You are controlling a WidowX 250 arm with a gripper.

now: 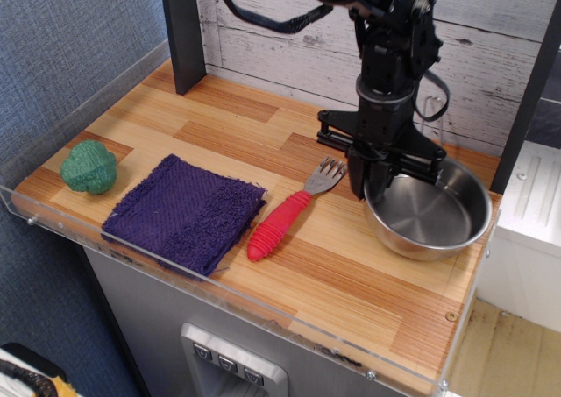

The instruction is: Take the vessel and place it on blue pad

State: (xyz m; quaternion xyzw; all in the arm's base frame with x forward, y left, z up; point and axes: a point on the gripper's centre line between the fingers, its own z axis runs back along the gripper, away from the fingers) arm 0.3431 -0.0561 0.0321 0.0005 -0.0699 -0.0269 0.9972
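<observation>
Here the vessel, a shiny round steel pan, sits at the right of the frame on the wooden counter, with its near side looking slightly lifted or tilted, though that is hard to confirm. The black end effector comes down from the arm at the upper middle of the frame and stands at the pan's left rim; its fingers appear clenched across that rim, one outside the wall and one inside the bowl, so it looks to be grasping the vessel. The blue pad, a dark blue-purple square cloth with fuzzy edges, lies flat at the lower left of the frame, well apart from the pan. Between them rests a fork with a red ribbed handle, its metal tines pointing toward the upper right, near the end effector but not touching it. A green lumpy toy sits at the far left, just beside the cloth's left corner.
</observation>
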